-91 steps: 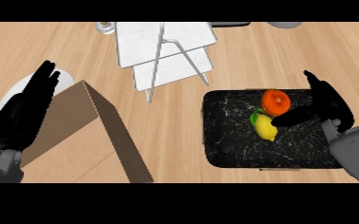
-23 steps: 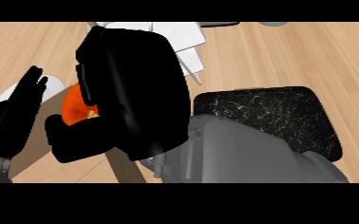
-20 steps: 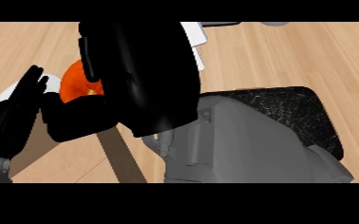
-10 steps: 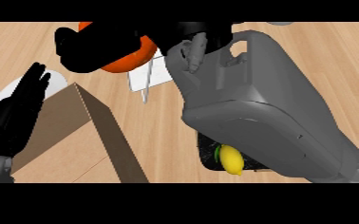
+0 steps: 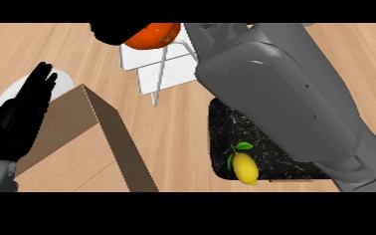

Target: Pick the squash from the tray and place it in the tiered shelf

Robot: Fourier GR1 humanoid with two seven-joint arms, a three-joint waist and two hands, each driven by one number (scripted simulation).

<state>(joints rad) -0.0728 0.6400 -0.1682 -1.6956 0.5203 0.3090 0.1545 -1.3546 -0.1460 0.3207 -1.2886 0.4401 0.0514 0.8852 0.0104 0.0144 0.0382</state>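
The squash is off the tray and up at the top of the view, right over the white shelf. The right hand is curled round it from the far side — only a dark mass of the hand shows at the squash's left and top, and the orange body bulges out below it. The right forearm crosses the view steeply from the lower right, hiding most of the tray, because the shelf stands well across the counter from where the arm comes in.

Held this high and this far forward, the squash seems to be lined up for a tier — which tier cannot be told, since the hand and the fruit cover the shelf's upper part. Only the white panels and thin wire legs show beneath.

A lemon lies on the tray's near part, left where it is; it is not the task's thing.

The left hand rests at the left edge, fingers straight and together, over a brown box — out of the way of the reach.

Judged from this, the carry is nearly done and the release is not yet made.
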